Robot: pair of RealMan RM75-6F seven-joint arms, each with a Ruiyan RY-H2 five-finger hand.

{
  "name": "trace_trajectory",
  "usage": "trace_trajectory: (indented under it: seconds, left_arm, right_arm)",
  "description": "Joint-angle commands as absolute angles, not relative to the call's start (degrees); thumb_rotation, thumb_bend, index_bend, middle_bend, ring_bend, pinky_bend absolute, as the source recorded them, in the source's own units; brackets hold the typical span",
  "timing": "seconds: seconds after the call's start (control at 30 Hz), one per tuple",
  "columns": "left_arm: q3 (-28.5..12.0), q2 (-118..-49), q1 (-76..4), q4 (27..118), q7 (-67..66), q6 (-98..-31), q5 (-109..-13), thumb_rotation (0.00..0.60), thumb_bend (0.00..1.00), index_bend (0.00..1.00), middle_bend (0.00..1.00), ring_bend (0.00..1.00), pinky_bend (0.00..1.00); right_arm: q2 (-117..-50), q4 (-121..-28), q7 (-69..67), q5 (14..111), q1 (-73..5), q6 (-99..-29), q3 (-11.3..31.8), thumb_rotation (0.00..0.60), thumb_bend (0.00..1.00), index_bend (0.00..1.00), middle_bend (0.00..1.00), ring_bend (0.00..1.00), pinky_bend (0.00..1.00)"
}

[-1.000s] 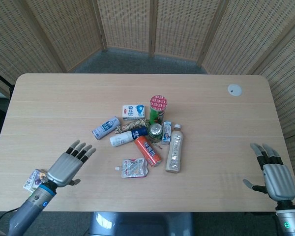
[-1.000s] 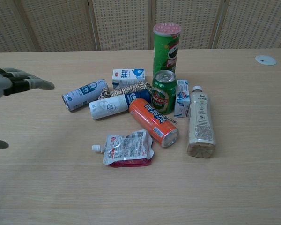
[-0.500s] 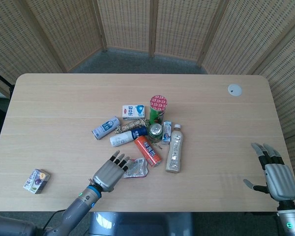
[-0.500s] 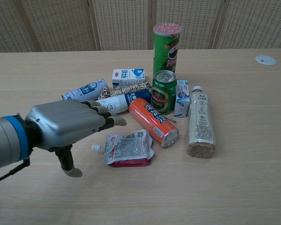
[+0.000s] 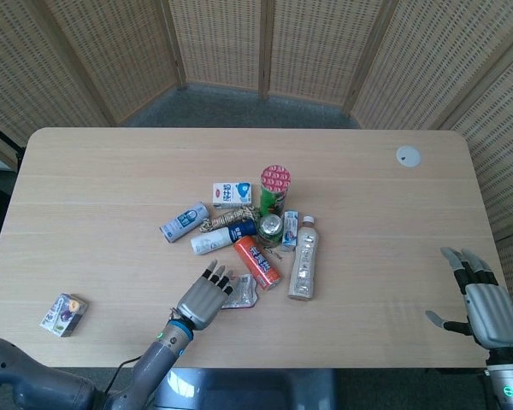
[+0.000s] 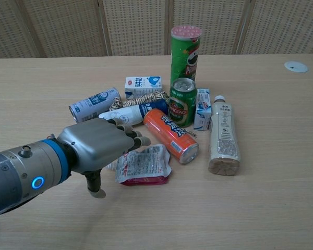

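Observation:
My left hand [image 5: 203, 298] [image 6: 99, 146] hovers open, palm down, over the left end of a flat drink pouch [image 5: 239, 291] [image 6: 145, 165], hiding its cap; whether it touches the pouch cannot be told. Just beyond lie an orange can [image 5: 257, 261] [image 6: 171, 135] on its side, a white bottle [image 6: 128, 116] and a grey-blue can [image 5: 184, 221] [image 6: 93, 104]. My right hand [image 5: 481, 297] stays open with fingers spread at the table's front right edge, far from the pile.
The pile also holds a green chip tube [image 6: 185, 49], a green can [image 6: 182, 101], a tall beige bottle [image 6: 222, 136], two small milk cartons [image 6: 142, 84] and rope. A small carton [image 5: 64, 313] sits alone front left. A white disc [image 5: 408, 155] lies far right.
My left hand has swung from the front left of the table rightward to the pouch, leaving the small carton uncovered. My right hand has barely shifted.

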State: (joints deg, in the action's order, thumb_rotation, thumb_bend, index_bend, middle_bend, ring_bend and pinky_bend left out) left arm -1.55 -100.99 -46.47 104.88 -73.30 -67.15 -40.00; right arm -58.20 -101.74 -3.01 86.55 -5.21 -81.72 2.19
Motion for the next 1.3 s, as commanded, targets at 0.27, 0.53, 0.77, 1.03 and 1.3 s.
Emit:
trace_trajectory:
  seconds: [0.27,0.53,0.77,1.03,1.3]
  left_arm:
    - [-2.06,-105.34,-48.96,99.73,-72.98,-67.88,-37.07,0.6,0.0,0.0,0.0,0.0,0.0]
    - [-1.79,-110.0,-49.91,94.65,-72.1,-69.65,-38.64,0.6,0.0,0.0,0.0,0.0,0.0]
    - [-0.62,-113.16,-49.68,88.54,-69.42,-71.26,-45.58,0.6,0.0,0.29,0.16,0.16,0.27]
    - [1.35,-114.82,-48.95,83.65,-69.06,-71.44,-51.01,0.6,0.0,0.5,0.39,0.36,0.45]
    - [2.43,-116.01,-48.08,80.18,-69.62,-70.79,-54.56,0.6,0.0,0.68,0.56,0.53,0.6]
  right_arm:
    - [-57.8,-101.82,-4.47,86.72,-5.28,-81.52,2.15,0.58,0.0,0.0,0.0,0.0,0.0]
    - [-57.55,-101.17,-6.25,85.85,-5.5,-80.63,2.3,0.58,0.0,0.0,0.0,0.0,0.0]
    - [-57.43,-101.4,-6.83,86.75,-5.48,-80.85,2.04,0.585,0.0,0.0,0.0,0.0,0.0]
    - [-57.53,-101.59,-6.48,87.03,-5.57,-80.68,1.84,0.581,0.0,0.0,0.0,0.0,0.0]
    - [-57.16,-101.76,-7.58,87.15,-5.55,-80.66,1.77,0.581,0.0,0.0,0.0,0.0,0.0]
